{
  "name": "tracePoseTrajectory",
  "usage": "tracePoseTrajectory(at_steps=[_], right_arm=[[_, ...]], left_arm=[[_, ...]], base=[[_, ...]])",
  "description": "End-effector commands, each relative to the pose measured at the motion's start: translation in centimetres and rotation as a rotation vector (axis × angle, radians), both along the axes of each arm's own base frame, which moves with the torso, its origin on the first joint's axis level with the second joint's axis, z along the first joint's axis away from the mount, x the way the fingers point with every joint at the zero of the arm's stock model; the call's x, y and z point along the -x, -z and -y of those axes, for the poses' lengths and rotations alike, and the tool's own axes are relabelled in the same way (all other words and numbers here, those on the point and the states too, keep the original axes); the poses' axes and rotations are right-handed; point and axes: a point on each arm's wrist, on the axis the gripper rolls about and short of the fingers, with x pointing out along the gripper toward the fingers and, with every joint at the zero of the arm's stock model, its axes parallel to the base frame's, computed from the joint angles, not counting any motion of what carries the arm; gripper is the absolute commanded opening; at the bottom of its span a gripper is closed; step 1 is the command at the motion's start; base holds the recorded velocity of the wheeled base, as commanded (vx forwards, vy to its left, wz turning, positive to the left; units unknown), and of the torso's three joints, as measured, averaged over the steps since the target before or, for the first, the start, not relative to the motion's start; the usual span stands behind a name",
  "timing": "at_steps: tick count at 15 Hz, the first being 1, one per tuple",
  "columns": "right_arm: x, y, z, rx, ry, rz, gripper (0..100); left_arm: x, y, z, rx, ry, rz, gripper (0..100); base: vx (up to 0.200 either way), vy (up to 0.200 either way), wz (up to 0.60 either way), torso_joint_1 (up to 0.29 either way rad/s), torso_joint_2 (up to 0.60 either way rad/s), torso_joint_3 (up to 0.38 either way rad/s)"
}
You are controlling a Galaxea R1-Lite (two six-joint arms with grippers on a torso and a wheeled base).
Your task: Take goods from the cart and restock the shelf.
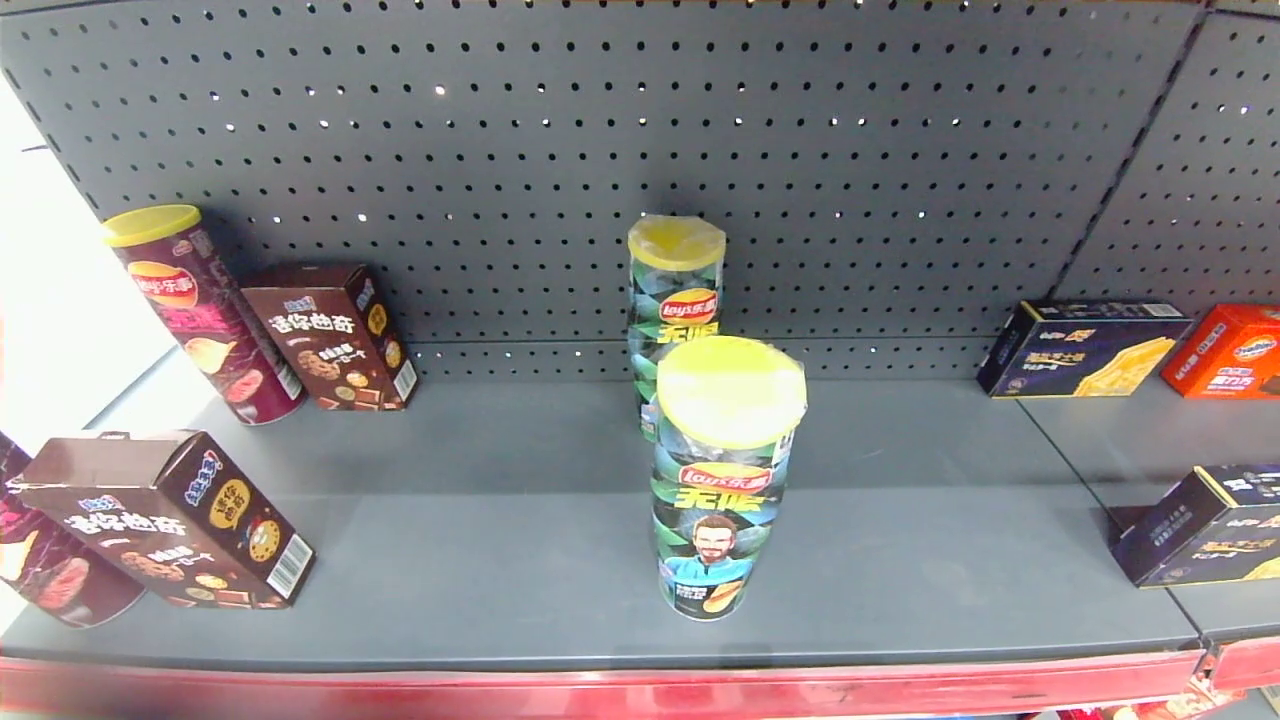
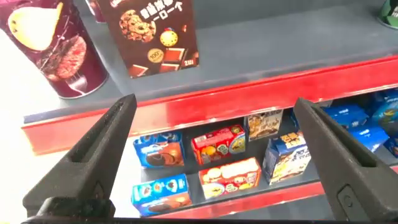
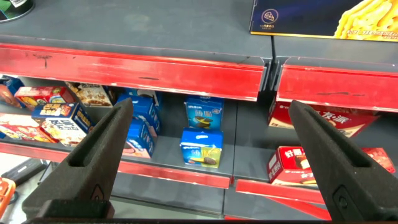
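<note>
- Our left gripper (image 2: pixel 214 109) and right gripper (image 3: pixel 211 106) both have the jaws spread wide and hold nothing; they face the red shelf edge (image 3: pixel 143 65).
- On the shelf (image 1: pixel 480 560), the front can (image 1: pixel 728 480) stands directly before the rear can (image 1: pixel 675 290).
- The front can is tall and narrow; we judge that a brush from an arm bringing new goods could tip it.

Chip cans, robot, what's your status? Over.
Left gripper, right gripper open, empty. Front chip can upright mid-shelf, back chip can behind it. Front cookie box far left.

Perforated grey backboard (image 1: pixel 640 120), perhaps a window (image 1: pixel 40 300) beside.
</note>
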Motion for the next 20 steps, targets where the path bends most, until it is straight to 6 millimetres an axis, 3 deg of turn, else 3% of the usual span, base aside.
tracePoseTrajectory(at_steps=[1, 3, 4, 13, 14, 15, 16, 20], right_arm=[[0.0, 0.0, 0.0, 0.0, -0.001, -0.002, 100], [0.0, 0.0, 0.0, 0.0, -0.001, -0.002, 100], [0.0, 0.0, 0.0, 0.0, -0.001, -0.002, 100], [-0.2, -0.1, 0.0, 0.006, -0.005, -0.029, 100], [-0.2, -1.3, 0.0, -0.001, 0.006, -0.002, 100], [-1.1, -7.5, -0.2, -0.024, 0.009, 0.026, 100], [-2.8, -9.9, -0.5, -0.044, 0.003, -0.04, 100], [-6.5, -14.5, -1.7, 0.038, -0.15, -0.065, 100]], left_arm=[[0.0, 0.0, 0.0, 0.003, -0.001, 0.002, 100], [0.0, 0.2, -0.1, -0.005, -0.036, -0.013, 100], [0.0, 0.6, -0.4, 0.013, -0.202, -0.053, 100], [0.0, 0.5, -0.4, 0.075, -0.18, -0.057, 100], [0.0, 0.5, -0.4, 0.075, -0.179, -0.057, 100], [0.0, 0.5, -0.4, 0.075, -0.174, -0.057, 100], [0.0, 0.5, -0.4, 0.074, -0.176, -0.057, 100], [0.0, 0.6, -0.4, 0.055, -0.158, -0.056, 100]], base=[[0.0, 0.0, 0.0, 0.0, 0.0, 0.0], [0.0, 0.0, 0.0, 0.0, 0.0, 0.0], [0.0, 0.0, 0.0, 0.0, 0.0, 0.0], [0.0, 0.0, 0.0, 0.0, 0.0, 0.0], [0.0, 0.0, 0.0, 0.0, 0.0, 0.0], [0.0, 0.0, 0.0, 0.0, 0.0, 0.0], [0.0, 0.0, 0.0, 0.0, 0.0, 0.0], [0.0, 0.0, 0.0, 0.0, 0.0, 0.0]])
